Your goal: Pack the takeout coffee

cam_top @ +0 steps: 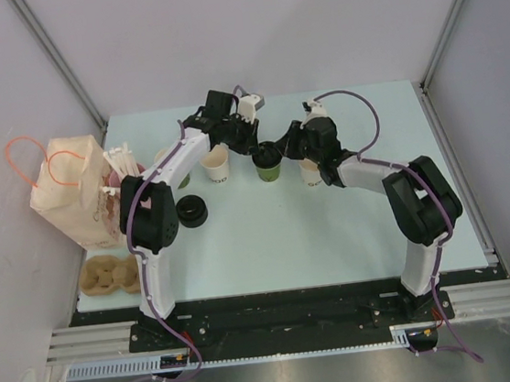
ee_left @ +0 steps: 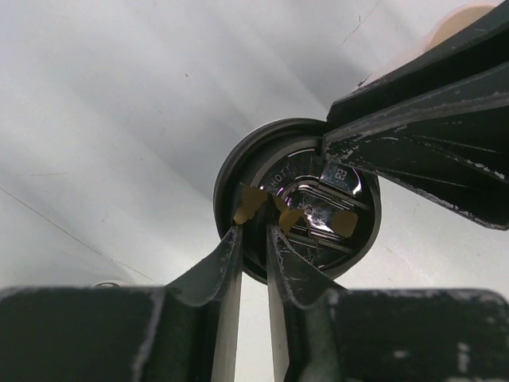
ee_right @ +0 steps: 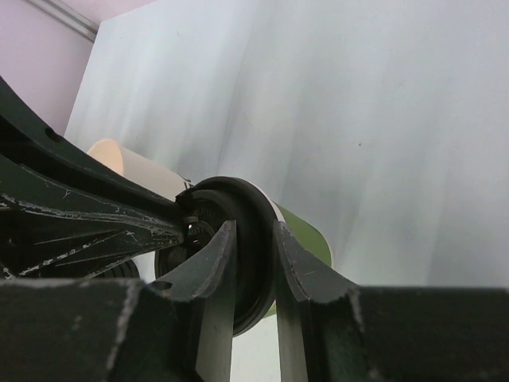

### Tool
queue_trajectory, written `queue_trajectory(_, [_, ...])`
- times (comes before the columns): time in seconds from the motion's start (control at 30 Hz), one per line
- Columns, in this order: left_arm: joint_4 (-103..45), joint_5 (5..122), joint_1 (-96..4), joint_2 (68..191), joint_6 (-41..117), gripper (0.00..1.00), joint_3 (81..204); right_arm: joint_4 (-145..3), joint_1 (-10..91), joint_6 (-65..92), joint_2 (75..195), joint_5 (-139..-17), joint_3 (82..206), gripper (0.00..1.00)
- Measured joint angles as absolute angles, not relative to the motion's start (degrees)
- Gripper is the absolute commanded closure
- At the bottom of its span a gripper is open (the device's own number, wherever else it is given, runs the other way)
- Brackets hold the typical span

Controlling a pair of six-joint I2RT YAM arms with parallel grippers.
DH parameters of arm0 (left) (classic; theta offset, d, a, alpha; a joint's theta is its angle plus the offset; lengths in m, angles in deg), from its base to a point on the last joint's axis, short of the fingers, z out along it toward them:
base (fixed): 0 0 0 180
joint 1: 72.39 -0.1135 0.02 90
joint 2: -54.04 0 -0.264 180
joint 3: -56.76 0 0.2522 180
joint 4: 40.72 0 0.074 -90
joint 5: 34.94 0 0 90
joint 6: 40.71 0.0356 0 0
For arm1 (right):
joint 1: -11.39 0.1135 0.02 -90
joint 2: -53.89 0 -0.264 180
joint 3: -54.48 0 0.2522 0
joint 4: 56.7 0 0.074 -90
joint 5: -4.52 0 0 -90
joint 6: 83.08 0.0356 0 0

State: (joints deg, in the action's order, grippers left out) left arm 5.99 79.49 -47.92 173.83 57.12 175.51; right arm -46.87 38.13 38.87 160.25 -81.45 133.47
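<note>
From above, the lid [cam_top: 266,156] sits on the upright green cup [cam_top: 269,172], between the left gripper [cam_top: 255,147] at its far-left and the right gripper [cam_top: 281,148] at its right; both arms are equally near. Left wrist: the rim lies right at the fingertips, and the left gripper [ee_left: 254,229] is clamped on it. Right wrist: the right gripper [ee_right: 254,239] is clamped on the opposite rim, with the cup just beyond. Seating it likely means pushing along the cup's upright axis.

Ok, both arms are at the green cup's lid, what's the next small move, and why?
Probably press the lid down evenly. Left fingers and right fingers each pinch its rim on opposite sides, it sits at the green cup's mouth, and I can't see it seated.
</note>
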Motion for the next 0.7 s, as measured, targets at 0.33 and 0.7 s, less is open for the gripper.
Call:
queue_trajectory(0.33, [8.2, 80.8, -47.7, 173.6, 56.6, 0.67, 175.5, -52.4, 38.7, 37.8, 157.3, -80.8, 133.2, 0.69])
queue_trajectory(0.7, [9.2, 81.0, -47.4, 173.0, 56.6, 0.62, 175.5, -61.1, 38.4, 34.2, 155.7, -81.2, 135.9, 0.52])
